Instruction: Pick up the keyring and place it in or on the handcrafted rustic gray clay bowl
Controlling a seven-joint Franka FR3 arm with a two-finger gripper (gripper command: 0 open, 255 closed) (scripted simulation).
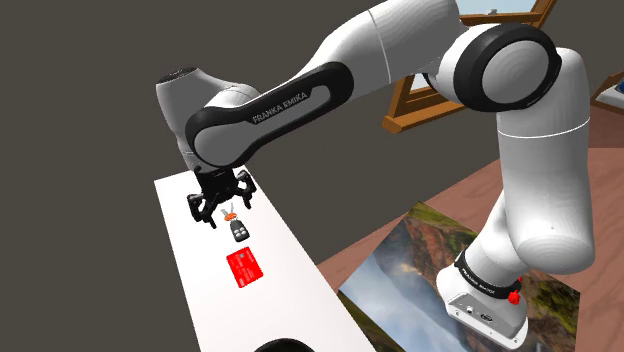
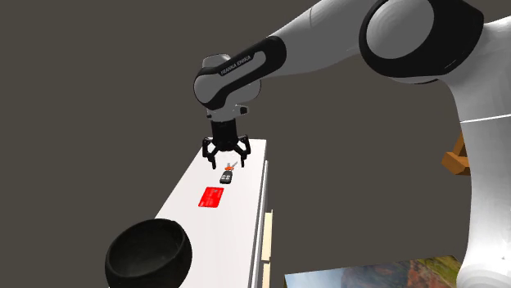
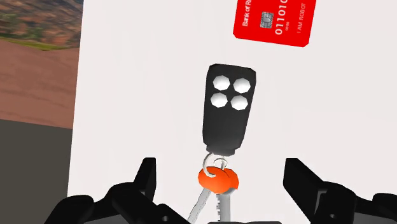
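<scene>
The keyring (image 3: 222,133) is a black fob with white buttons, an orange tag and silver keys, lying flat on the white tabletop (image 3: 146,95). It also shows as the keyring (image 1: 237,227) in the shoulder view and the keyring (image 2: 227,174) in the second exterior view. My gripper (image 3: 219,184) hangs open just above its key end, one finger (image 3: 143,181) on each side, touching nothing. In the shoulder view the gripper (image 1: 222,203) hovers over the table's far part. The dark bowl (image 2: 147,252) sits at the table's near end in the second exterior view.
A red bank card (image 1: 243,268) lies between the keyring and the bowl, also seen as the card (image 2: 212,197). The table is narrow, with edges close on both sides. A landscape-patterned rug (image 1: 420,260) covers the floor beside it.
</scene>
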